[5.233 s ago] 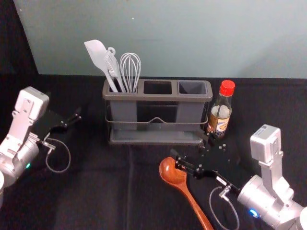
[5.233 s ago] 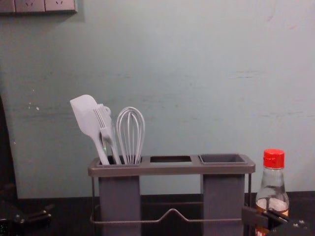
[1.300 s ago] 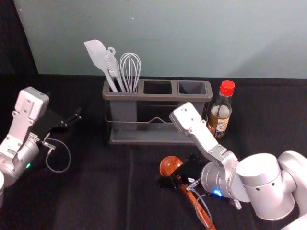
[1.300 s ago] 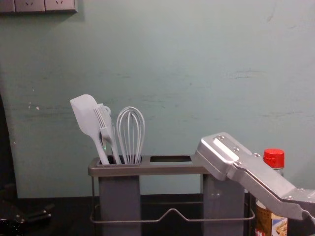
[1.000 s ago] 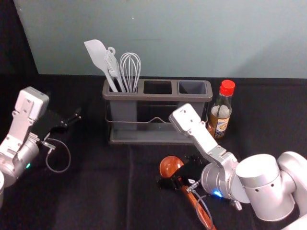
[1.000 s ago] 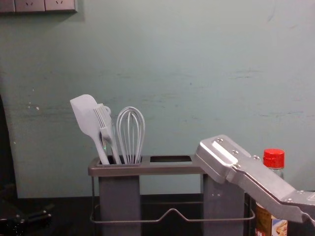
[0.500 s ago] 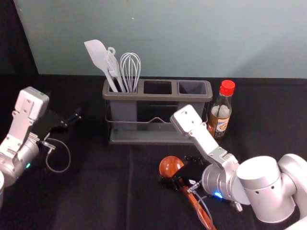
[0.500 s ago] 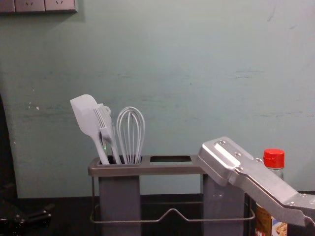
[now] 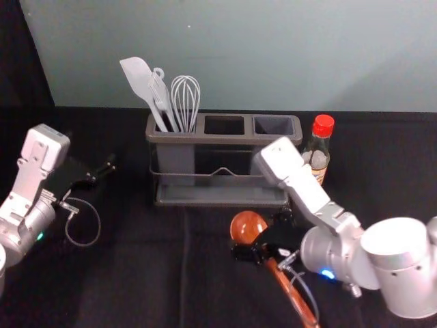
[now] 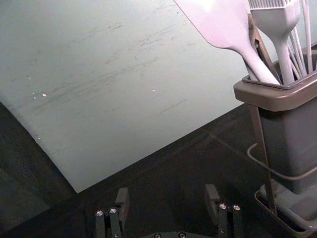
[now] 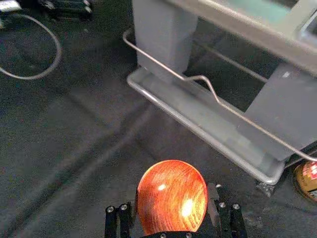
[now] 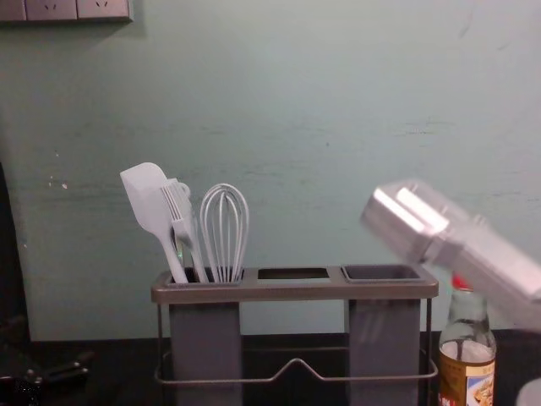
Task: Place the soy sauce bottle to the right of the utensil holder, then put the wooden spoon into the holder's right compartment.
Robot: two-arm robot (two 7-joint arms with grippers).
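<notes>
Black right gripper holds the glossy reddish-brown wooden spoon toward the desk's near edge; black left gripper idles, spread wide, toward its left edge.

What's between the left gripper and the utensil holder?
Just bare dark cloth. The head view shows it stretching from the left gripper to the left end of the utensil holder.

We observe the left end effector, its fingers standing apart, and the black-covered tabletop. Apart from it stands the utensil holder; we record a pale spatula leaning in one compartment. Behind, we note a scuffed wall.
</notes>
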